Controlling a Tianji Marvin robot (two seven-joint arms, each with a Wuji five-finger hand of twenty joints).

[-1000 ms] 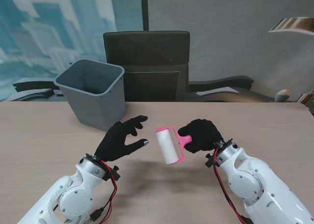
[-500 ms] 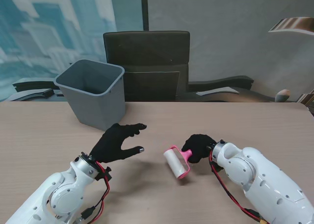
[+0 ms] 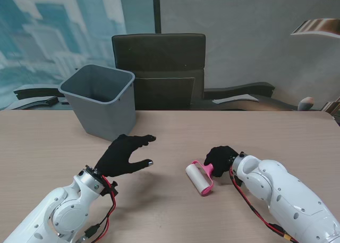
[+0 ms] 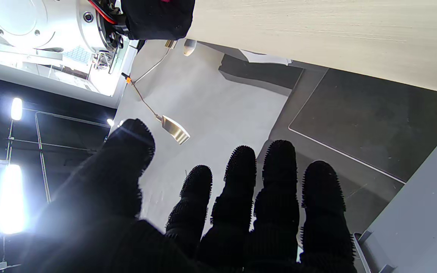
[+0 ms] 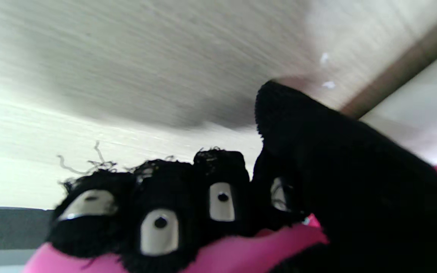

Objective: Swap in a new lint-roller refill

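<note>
A light, rigid lint roller [image 3: 200, 177] was gripped by its pink handle in the right hand [image 3: 221, 159]; the left hand [image 3: 123, 154] was held open, empty.

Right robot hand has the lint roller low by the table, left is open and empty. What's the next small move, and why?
Probably roll the lint roller to the right along the table with the right robot hand. The right robot hand grips only the pink handle, so the roll is free to turn.

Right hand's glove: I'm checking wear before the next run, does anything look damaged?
Yes. On the right hand, gripping the pink lint roller, the glove fabric is frayed at the fingertips: loose threads stick out and pale pads show through holes.
</note>
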